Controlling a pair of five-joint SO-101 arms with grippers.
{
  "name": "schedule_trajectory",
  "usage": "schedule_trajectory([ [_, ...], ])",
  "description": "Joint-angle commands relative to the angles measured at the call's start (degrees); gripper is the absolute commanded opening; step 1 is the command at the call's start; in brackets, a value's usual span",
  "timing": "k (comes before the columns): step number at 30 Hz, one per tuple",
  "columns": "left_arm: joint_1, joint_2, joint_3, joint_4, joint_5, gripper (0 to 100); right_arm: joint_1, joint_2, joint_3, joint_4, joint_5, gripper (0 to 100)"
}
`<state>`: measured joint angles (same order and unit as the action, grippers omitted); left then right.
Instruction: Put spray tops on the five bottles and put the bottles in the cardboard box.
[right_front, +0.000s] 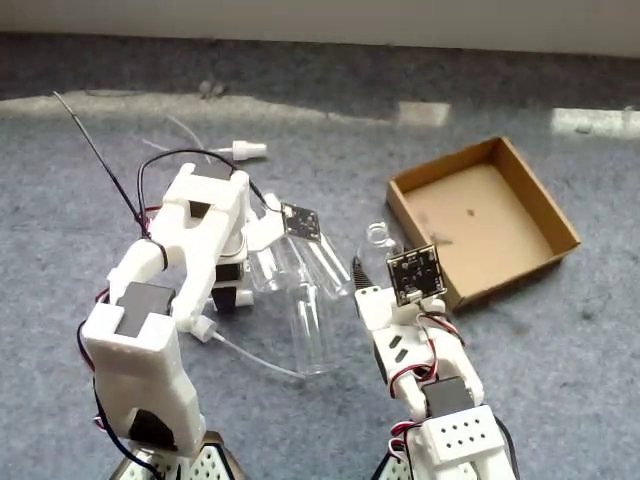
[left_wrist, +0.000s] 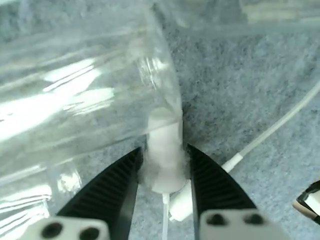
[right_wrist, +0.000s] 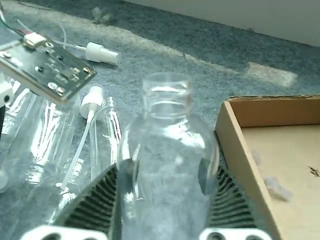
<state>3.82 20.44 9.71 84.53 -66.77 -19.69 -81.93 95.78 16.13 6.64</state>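
the bottle (right_wrist: 167, 130) i'm working on stands upright with its neck bare, clamped between the jaws of the right gripper (right_wrist: 164, 172), just beside the near wall of the cardboard box (right_front: 480, 215). the spray top (left_wrist: 165, 135) i take to be meant for it is pinched by its white body in the left gripper (left_wrist: 165, 152), low among the lying bottles (right_front: 310, 320) on the surface (right_front: 560, 380). thin tubes run close by it, and i can't tell which is its own. to do this step well, i'd lift the top straight out of the pile so nothing snags, then turn the wrist until the tube hangs down. the tube tip should go into the open neck before anything else. i'd keep the right grip firm and the bottle vertical, since clear plastic like this likely slips or spins under a push. the collar should seat squarely before i press or twist. a loose spray top (right_front: 247, 150) lies well apart, farther back. the box has no bottles in it yet, so most of the job looks ahead of me.
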Motion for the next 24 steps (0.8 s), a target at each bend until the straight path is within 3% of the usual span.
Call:
schedule_trajectory([
  [1, 1.0, -1.8, -3.7, 6.2, -0.5, 3, -0.3, -0.8, 1.1, -1.5, -0.4, 9.1],
  [7, 1.8, -8.1, -11.2, 14.9, 0.4, 3, -0.3, -0.8, 1.1, -1.5, -0.4, 9.1],
  [18, 8.7, -24.5, -23.0, 13.5, 38.2, 3, -1.1, -0.8, 1.1, -2.3, -0.6, 9.1],
  [24, 10.2, -29.8, -24.7, 2.3, 48.7, 3, -5.2, -0.8, 2.9, -11.0, -0.7, 8.8],
])
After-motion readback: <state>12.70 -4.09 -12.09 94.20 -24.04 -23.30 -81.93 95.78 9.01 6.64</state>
